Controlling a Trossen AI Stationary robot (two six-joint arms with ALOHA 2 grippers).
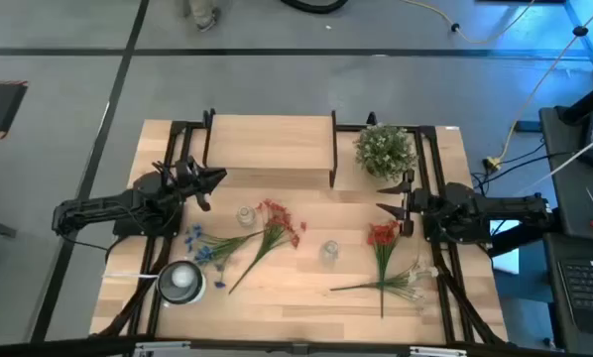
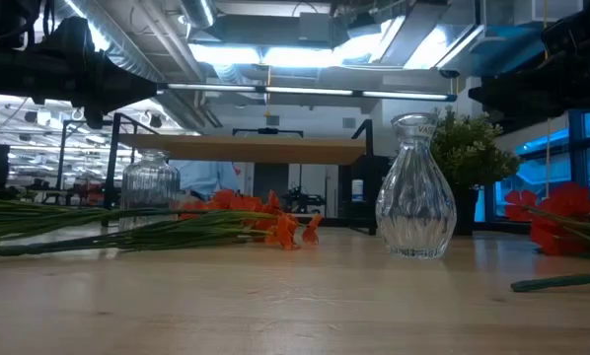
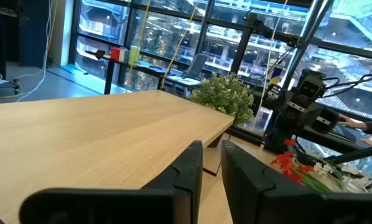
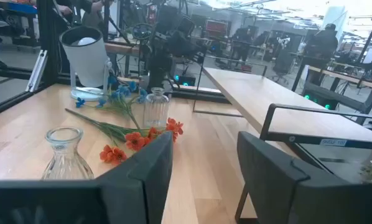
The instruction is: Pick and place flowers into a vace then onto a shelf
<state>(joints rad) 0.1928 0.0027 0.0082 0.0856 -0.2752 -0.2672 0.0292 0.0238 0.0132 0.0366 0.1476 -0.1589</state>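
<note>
On table: your flowers (image 1: pixel 269 230) lie loose; vases (image 1: pixel 329 252) empty.
Jaws: both spread, holding nothing.
Left: everything.

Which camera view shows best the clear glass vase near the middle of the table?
The low view: the vase stands close, upright, full shape visible. The high view shows it only from above, small. The right wrist view shows it partly. The left wrist view does not show it.

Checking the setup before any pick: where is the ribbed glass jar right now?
In the high view, the ribbed glass jar stands left of table centre, just in front of the shelf, beside the red-orange flowers.
</note>
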